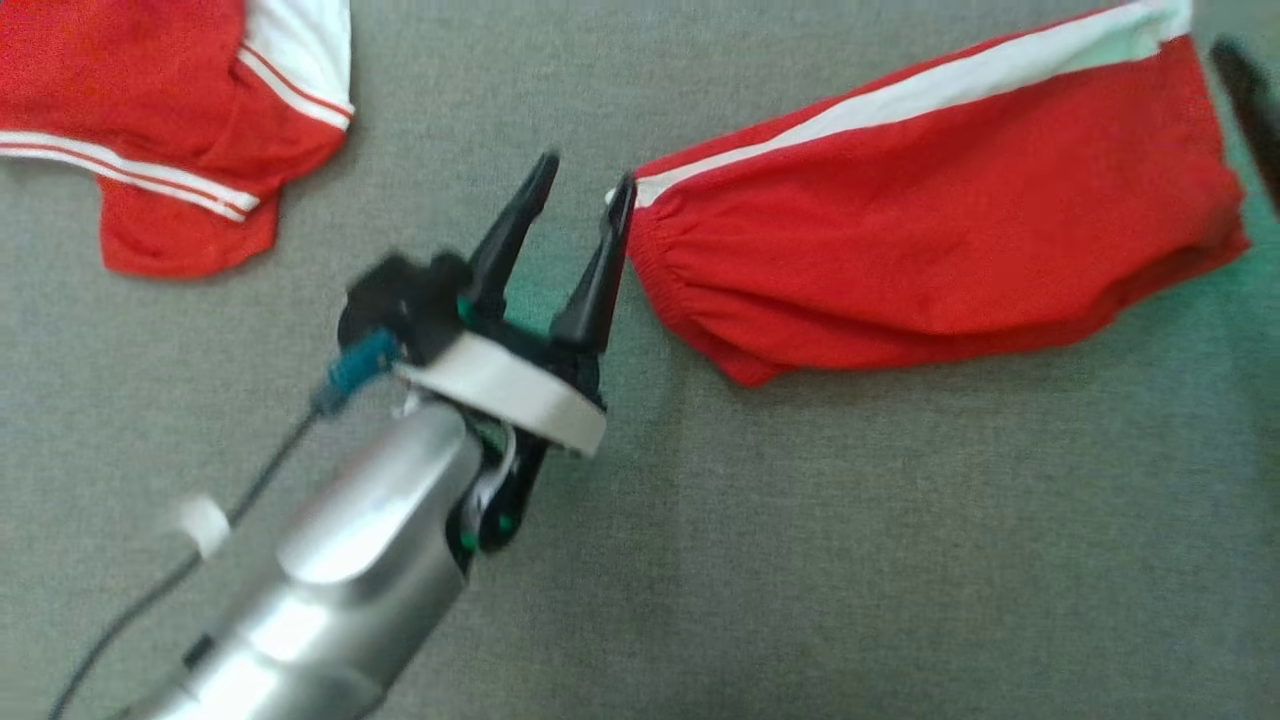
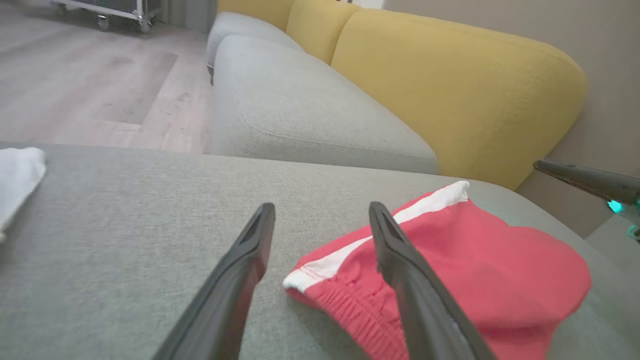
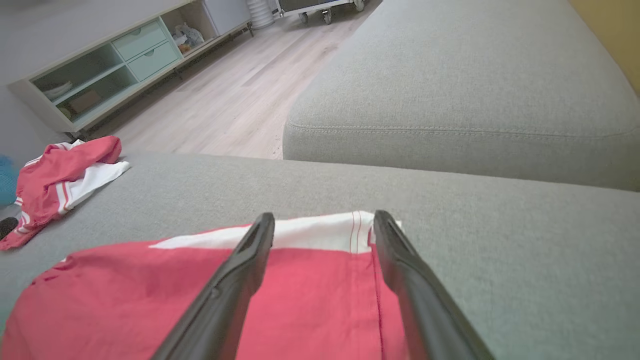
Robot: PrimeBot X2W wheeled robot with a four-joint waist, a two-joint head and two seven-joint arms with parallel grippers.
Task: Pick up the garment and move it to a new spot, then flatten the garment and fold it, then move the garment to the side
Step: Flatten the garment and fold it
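While left gripper (image 1: 587, 175) and right gripper (image 3: 325, 217) stand fingers apart, empty, the garment (image 1: 930, 220) lies folded on the grey cushion (image 1: 800, 550). Fold looks done; next: regrip both ends, shift aside.

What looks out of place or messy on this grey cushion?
The red shorts lie askew, white stripe running diagonally, and bulge along the lower edge instead of lying flat. A second red-and-white garment sits crumpled further to the robot's left.

The grey upholstered seat (image 1: 850, 560) bears red shorts (image 1: 930, 230) at frame right and a crumpled red-and-white garment (image 1: 170, 130) at upper left.
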